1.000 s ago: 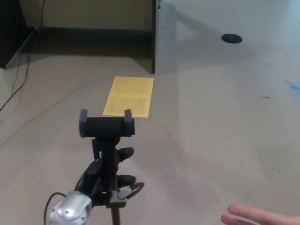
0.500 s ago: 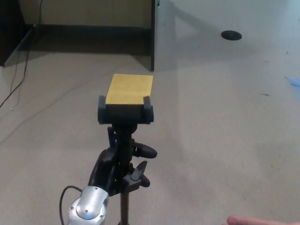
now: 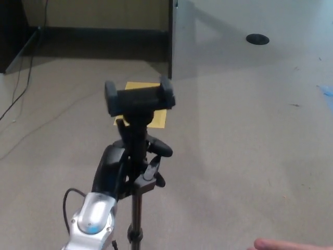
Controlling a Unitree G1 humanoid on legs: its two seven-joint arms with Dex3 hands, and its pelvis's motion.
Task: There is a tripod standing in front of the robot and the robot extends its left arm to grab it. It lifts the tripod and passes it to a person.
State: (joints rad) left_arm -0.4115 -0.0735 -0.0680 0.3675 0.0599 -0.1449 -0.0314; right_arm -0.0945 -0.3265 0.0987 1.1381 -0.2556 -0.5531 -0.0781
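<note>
The left hand (image 3: pixel 117 169), fingers closed around the tripod (image 3: pixel 138 135), is raising it higher.

1. Our left hand (image 3: pixel 122 169), closed around the tripod (image 3: pixel 137 156), has climbed from the lower left of the frame towards the centre.
2. The tripod's clamp head has risen with it and now tilts, its right end higher, where a second ago it sat level.
3. That head now covers most of the yellow sheet (image 3: pixel 156 117), which lay fully exposed before.
4. The person's hand (image 3: pixel 283 245) has sunk lower at the bottom right edge, showing less.
</note>
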